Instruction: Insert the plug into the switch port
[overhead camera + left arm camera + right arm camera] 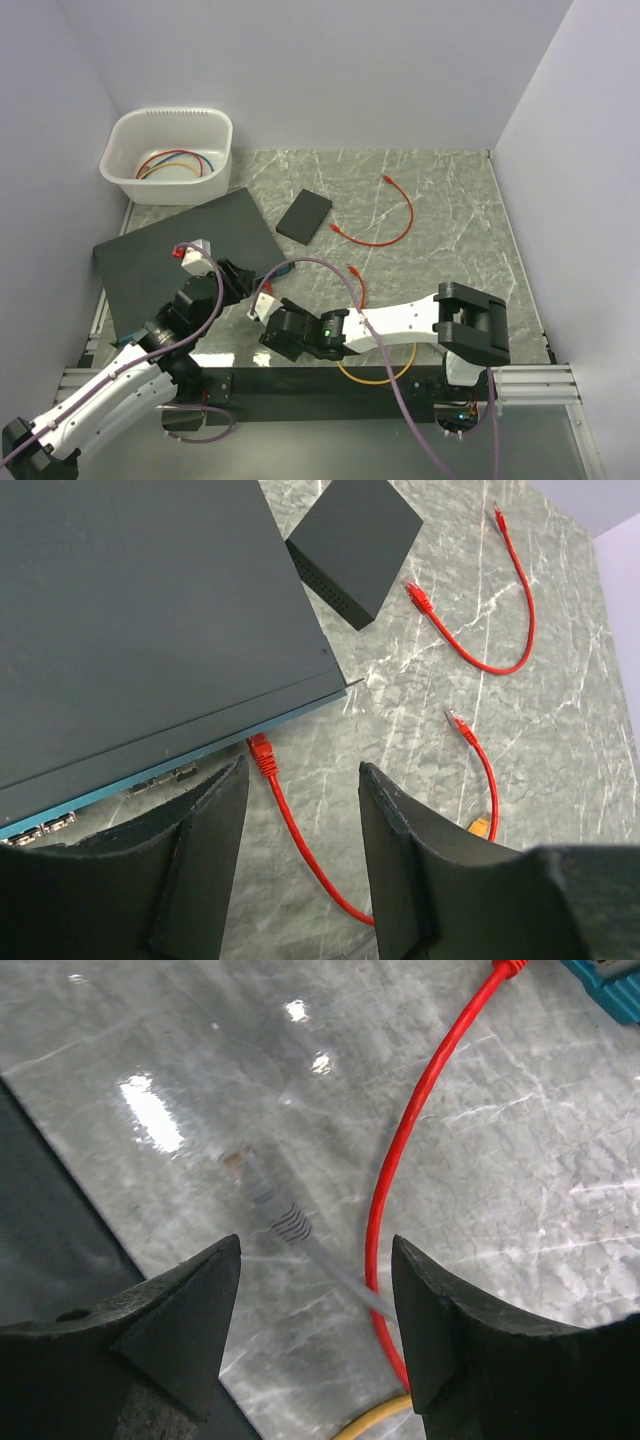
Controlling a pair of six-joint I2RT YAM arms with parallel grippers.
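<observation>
Plug looks seated in the switch, and both my grippers are off it.
The plug (260,750) sits nose-in at the switch port (251,739) on the teal face, so I judge the insertion done. My left gripper (302,770) is apart, straddling the red cable (300,850) without touching it. My right gripper (316,1242) is apart and empty above the bench (560,1210).

Plain pale lilac walls (330,70) close in behind, left and right of the grey marble-patterned table (450,210), whose glossy top carries bright light glints (150,1110).
</observation>
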